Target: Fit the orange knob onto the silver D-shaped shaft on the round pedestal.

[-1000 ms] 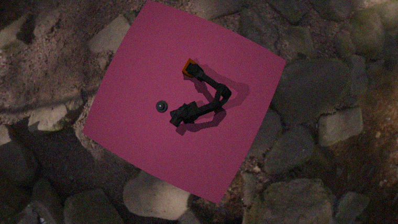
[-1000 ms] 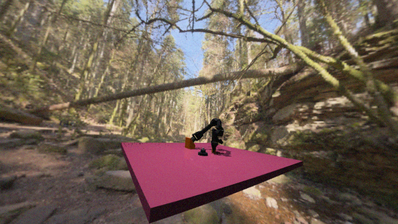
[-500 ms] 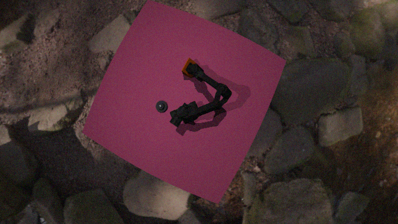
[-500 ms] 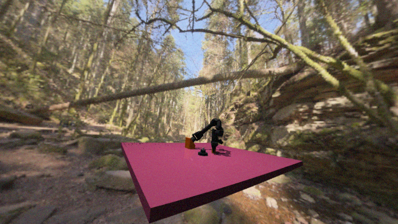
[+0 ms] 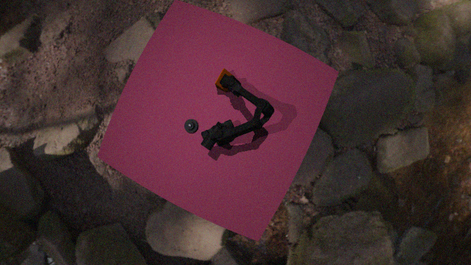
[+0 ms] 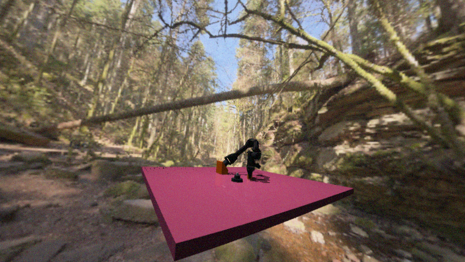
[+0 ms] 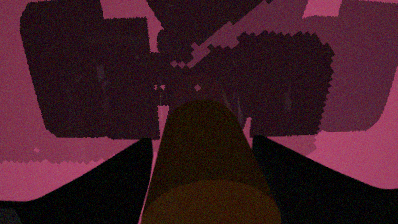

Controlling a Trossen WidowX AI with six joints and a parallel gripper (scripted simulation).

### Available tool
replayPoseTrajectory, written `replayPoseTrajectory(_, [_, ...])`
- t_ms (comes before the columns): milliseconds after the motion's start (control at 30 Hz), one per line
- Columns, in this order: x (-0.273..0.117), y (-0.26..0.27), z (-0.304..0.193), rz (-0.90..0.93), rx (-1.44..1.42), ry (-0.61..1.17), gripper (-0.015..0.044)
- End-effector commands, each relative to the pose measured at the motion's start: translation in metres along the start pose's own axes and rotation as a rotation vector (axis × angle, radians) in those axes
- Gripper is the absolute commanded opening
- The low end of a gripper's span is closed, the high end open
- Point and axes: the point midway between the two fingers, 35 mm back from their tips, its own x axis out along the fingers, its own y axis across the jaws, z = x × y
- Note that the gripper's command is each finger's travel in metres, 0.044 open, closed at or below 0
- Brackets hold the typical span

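Observation:
The orange knob (image 7: pixel 200 150) (image 6: pixel 249 177) is a dark orange, tapered round piece in the wrist view. It is low at the pink table, off the pedestal. My gripper (image 7: pixel 202 145) (image 6: pixel 249 175) (image 5: pixel 207 141) points down with its fingers on either side of the knob. Thin strips of pink show between the fingers and the knob, so the gripper is open around it. The knob's underside and hole are hidden. The dark round pedestal (image 5: pixel 186 127) (image 6: pixel 237 180) stands beside the gripper, with the small shaft (image 5: pixel 189 125) upright at its centre. The shaft's flat side cannot be made out.
An orange block (image 5: pixel 220 81) (image 6: pixel 221 167) stands at the arm's base. The arm (image 5: pixel 251 95) (image 6: pixel 242 150) bends out from there and back to the gripper. The pink table (image 5: pixel 171 65) (image 6: pixel 201 208) carries the arm's shadows, and its edges drop off over rocky ground.

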Motion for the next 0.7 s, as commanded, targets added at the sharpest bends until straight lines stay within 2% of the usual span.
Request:
replayPoseTrajectory(0, [-0.010, -0.002, 0.000, -0.003, 0.000, 0.002, 0.0292])
replayPoseTrajectory(133, [-0.070, -0.002, -0.001, -0.004, 0.002, 0.000, 0.0398])
replayPoseTrajectory(200, [-0.081, 0.000, -0.001, -0.003, 0.003, -0.003, 0.0440])
replayPoseTrajectory(667, [-0.062, -0.001, 0.000, -0.003, 0.002, -0.003, 0.0440])
